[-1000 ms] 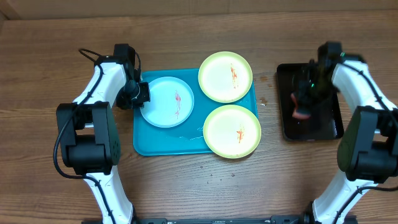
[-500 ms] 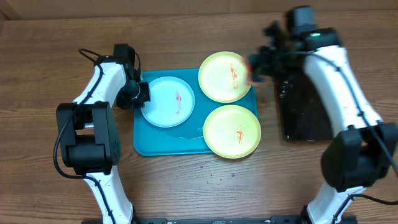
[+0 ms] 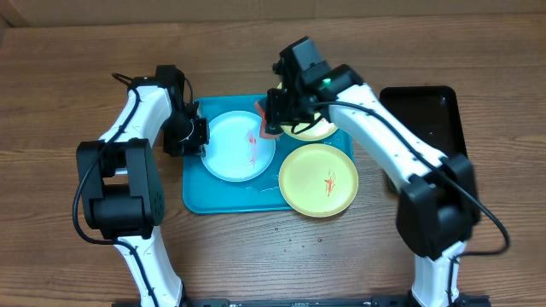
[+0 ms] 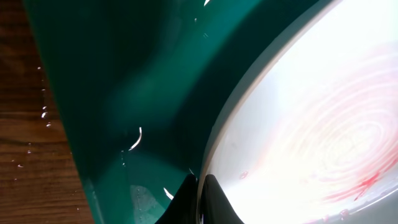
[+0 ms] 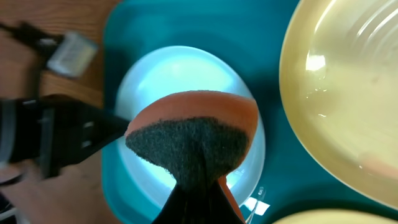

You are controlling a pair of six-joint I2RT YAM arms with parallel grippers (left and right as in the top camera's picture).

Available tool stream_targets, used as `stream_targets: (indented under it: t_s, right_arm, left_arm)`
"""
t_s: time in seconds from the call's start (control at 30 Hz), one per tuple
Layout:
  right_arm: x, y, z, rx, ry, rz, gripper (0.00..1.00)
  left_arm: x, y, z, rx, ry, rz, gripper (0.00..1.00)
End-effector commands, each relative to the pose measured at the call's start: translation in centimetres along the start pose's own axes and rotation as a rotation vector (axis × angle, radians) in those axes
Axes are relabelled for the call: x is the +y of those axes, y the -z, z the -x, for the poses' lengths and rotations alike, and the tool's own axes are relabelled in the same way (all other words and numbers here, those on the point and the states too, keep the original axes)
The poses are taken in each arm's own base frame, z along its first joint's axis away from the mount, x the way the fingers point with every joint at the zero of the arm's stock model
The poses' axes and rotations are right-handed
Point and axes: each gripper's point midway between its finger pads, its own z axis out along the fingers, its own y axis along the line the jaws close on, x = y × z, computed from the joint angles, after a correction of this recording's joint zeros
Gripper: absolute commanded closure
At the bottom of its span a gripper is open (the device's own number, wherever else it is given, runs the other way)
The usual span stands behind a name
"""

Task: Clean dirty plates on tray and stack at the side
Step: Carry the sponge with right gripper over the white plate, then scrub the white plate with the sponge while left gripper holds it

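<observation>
The tray point(image 3: 198, 192) lies in the middle of the desk point(image 3: 68, 51), with all three plates on it. The blue plate point(image 3: 235, 153) sits in the tray's left half. One yellow plate point(image 3: 318, 179) lies at the lower right, its edge reaching over the tray's rim. The other yellow plate point(image 3: 317, 130) is at the upper right, largely hidden under the right arm.

The left fingers point(image 3: 194, 132) are at the blue plate's left edge. The left wrist view shows them point(image 4: 208, 190) closed on the plate's rim point(image 4: 217, 143), with a red smear across the white centre to the right.

The right fingers point(image 3: 275, 115) are clamped on an orange sponge point(image 3: 268, 124) with a dark scouring face. It hangs over the blue plate's upper right edge, just beside the upper yellow plate. In the right wrist view the sponge point(image 5: 193, 134) fills the centre above the blue plate point(image 5: 180, 68), pinched from below by the fingers point(image 5: 199, 196). It does not touch the plate.

A black tray point(image 3: 426, 111) lies at the upper right of the desk, well apart from the plates.
</observation>
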Motion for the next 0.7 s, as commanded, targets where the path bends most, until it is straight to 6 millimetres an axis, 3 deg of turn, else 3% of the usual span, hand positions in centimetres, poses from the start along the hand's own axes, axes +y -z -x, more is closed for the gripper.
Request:
stream_targets:
  t_s: [0.0, 0.2, 0.37, 0.5, 0.67]
  right_arm:
    - [0.0, -2.7, -0.6, 0.025, -0.016, -0.029, 0.96]
    - [-0.2, -6.2, -1.4, 0.021, 0.001, -0.087, 0.96]
    - [-2.1, -8.6, -2.3, 0.023, -0.018, -0.195, 0.96]
    - [-3.0, -9.6, -2.7, 0.019, -0.007, -0.252, 0.96]
    - [-2.3, -10.2, -3.5, 0.044, 0.040, -0.238, 0.96]
  left_arm:
    - [0.2, -0.4, -0.1, 0.017, -0.015, -0.012, 0.96]
    - [-0.2, -0.5, -0.1, 0.019, -0.017, -0.030, 0.94]
    - [-0.2, -0.4, -0.3, 0.025, -0.016, -0.033, 0.96]
    - [-1.2, -0.4, -0.5, 0.033, -0.046, -0.088, 0.96]
    - [-2.4, -0.2, -0.3, 0.026, -0.061, -0.162, 0.96]
